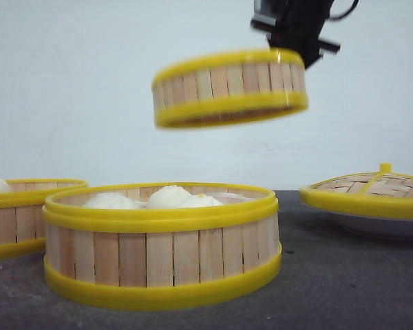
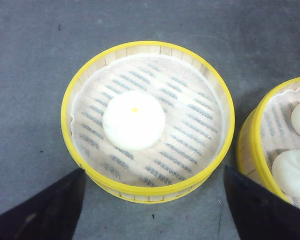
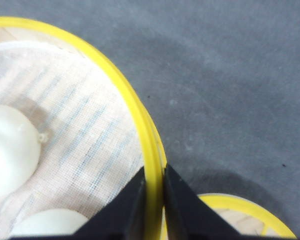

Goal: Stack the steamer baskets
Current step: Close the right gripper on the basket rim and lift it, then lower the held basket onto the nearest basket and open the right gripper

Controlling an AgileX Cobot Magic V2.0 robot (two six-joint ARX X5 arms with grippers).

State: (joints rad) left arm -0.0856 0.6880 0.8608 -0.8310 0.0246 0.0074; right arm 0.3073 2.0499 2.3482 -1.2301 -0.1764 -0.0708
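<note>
- The right end effector (image 1: 292, 49) is raised high above the bench, black, reaching down from the top of the front view.
- Its two fingers (image 3: 132, 210) are pinched close together on the yellow rim of a lifted steamer basket (image 1: 228, 87).
- The left end effector (image 2: 155, 210) hovers with its dark fingers (image 2: 40, 210) spread wide apart, gripping nothing.

the front camera sits low at bench (image 1: 344, 289) height, facing forward, close to the centre steamer basket (image 1: 162, 244). both wrist cameras look straight down. the left one shares the single-bun basket (image 2: 147, 120), at nine o'clock in the front view (image 1: 27, 216).
</note>
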